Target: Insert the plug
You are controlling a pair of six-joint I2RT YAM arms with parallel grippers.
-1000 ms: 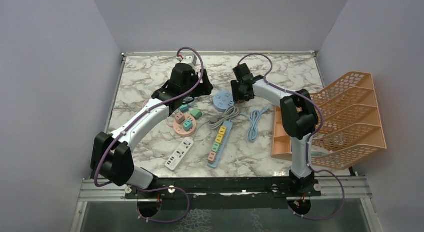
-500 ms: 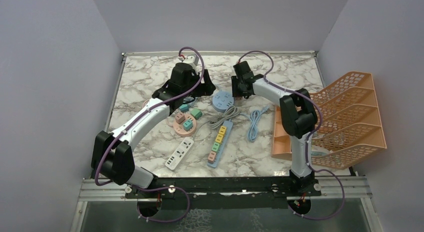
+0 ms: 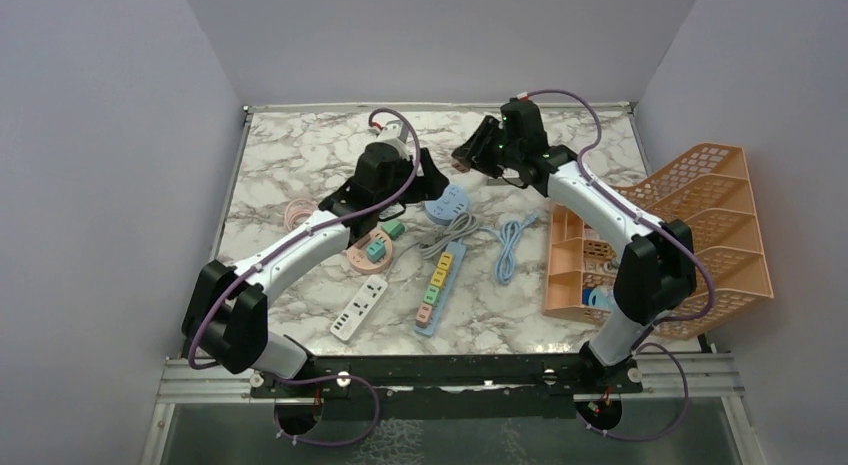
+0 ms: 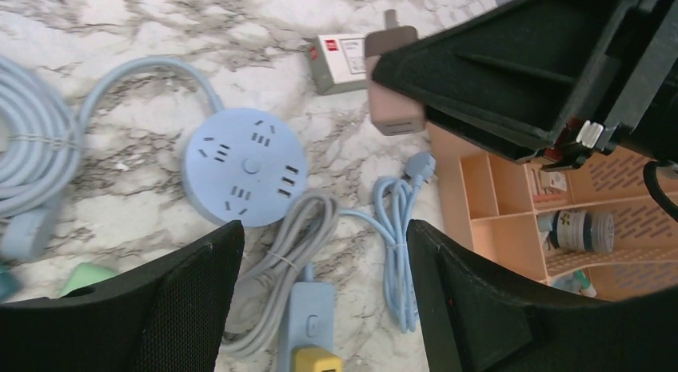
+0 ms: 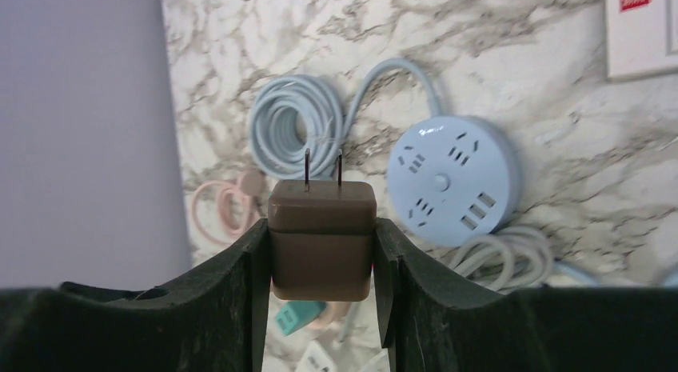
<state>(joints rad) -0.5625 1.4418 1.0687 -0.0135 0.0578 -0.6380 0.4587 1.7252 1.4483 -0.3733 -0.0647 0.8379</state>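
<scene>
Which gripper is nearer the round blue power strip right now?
Left. The left gripper hovers open just left of the round blue power strip; the right gripper, holding the brown plug, sits farther off behind it.

The plug (image 5: 321, 228) sits between the fingers of my right hand (image 3: 470, 157), prongs pointing away from the wrist, above the surface (image 3: 300, 155). Beyond the prongs lies a coiled cord (image 5: 296, 124). To the right of that cord is the round socket (image 5: 452, 180). My left hand (image 3: 428, 180) hangs just beside that socket, on its left. A small box (image 4: 342, 62) lies beyond the socket, near my right hand. Closer to my bases lies the long strip (image 3: 440, 280), with a loose cord (image 3: 512, 243) on its right and a flat strip (image 3: 358, 308) on its left. The rack (image 3: 700, 235) stands at the surface's right edge, right of my right hand.
</scene>
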